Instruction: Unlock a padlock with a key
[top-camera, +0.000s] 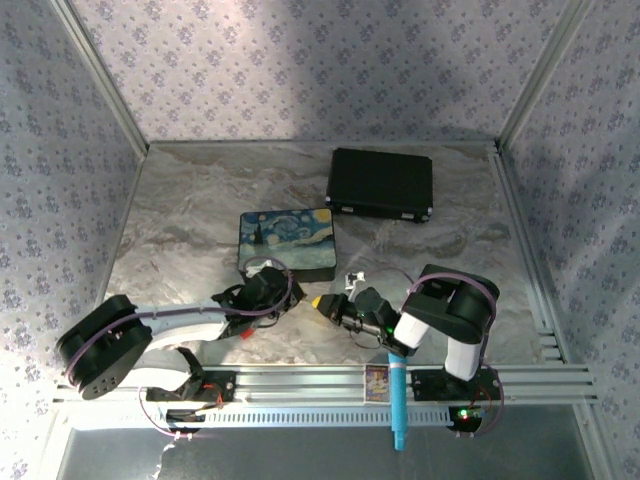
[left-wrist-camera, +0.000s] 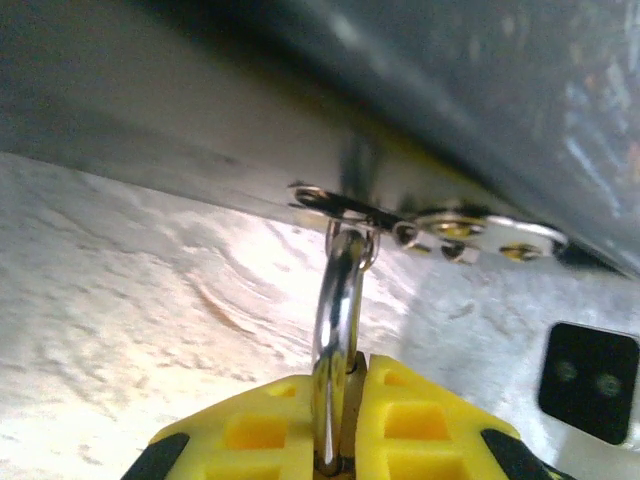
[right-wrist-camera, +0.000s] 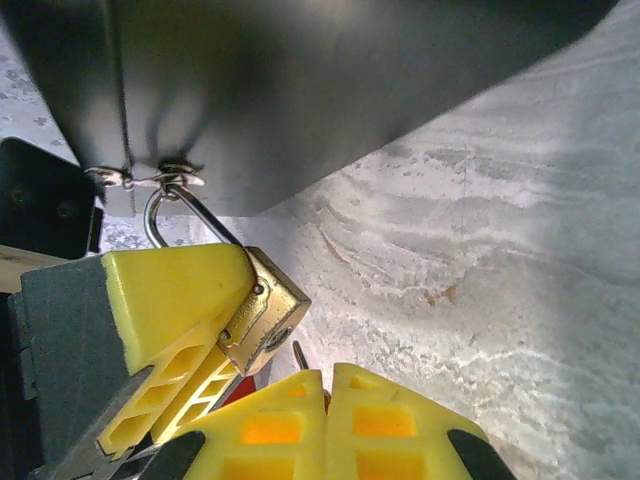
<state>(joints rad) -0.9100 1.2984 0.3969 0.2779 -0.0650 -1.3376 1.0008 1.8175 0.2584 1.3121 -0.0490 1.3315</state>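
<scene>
The brass padlock (right-wrist-camera: 268, 312) hangs by its silver shackle (left-wrist-camera: 338, 300) from the hasp (right-wrist-camera: 150, 180) on the front of the painted box (top-camera: 285, 240). My left gripper (left-wrist-camera: 352, 375) is shut on the padlock body, its yellow fingers (right-wrist-camera: 170, 300) clamping it from both sides. The keyhole end of the padlock faces my right gripper (right-wrist-camera: 327, 385). That gripper is shut on the key (right-wrist-camera: 298, 354), whose thin silver tip sticks out just below the padlock's keyhole without touching it. In the top view the two grippers (top-camera: 262, 290) (top-camera: 330, 303) meet at the box's front edge.
A black case (top-camera: 381, 183) lies behind the box at the back right. Patterned walls close in the marble table (top-camera: 180, 220) on three sides. An aluminium rail (top-camera: 300, 380) runs along the near edge, with a blue tool (top-camera: 397, 405) standing across it.
</scene>
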